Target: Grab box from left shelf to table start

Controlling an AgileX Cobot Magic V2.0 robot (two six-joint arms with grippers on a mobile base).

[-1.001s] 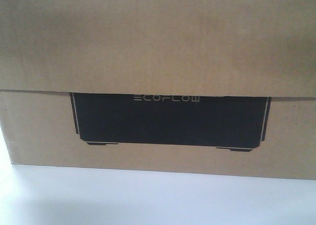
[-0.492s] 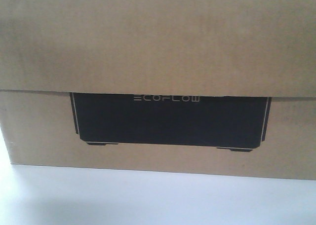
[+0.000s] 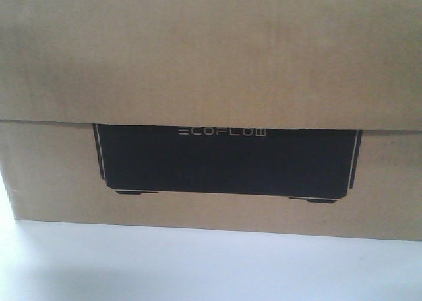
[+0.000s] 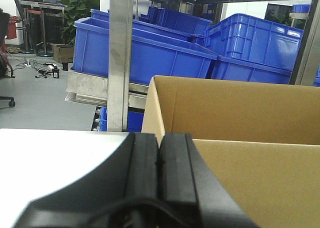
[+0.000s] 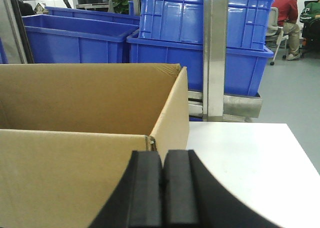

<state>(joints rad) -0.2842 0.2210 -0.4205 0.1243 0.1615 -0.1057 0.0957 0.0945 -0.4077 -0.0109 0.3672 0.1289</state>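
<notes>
Nothing has shifted: the box (image 3: 211,63) sits on the table (image 3: 198,268), both pincers (image 4: 159,158) (image 5: 162,178) pressed together, seemingly empty, so delivery looks finished.

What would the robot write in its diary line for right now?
box: resting on table | left fingers: shut, empty | right fingers: shut, empty | blue bins behind

Box (image 3: 211,63) fills the table (image 3: 211,268) front — bare strips flank it.

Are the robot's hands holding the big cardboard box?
No. Both the left gripper and the right gripper are shut on nothing; the box sits on the table.
</notes>
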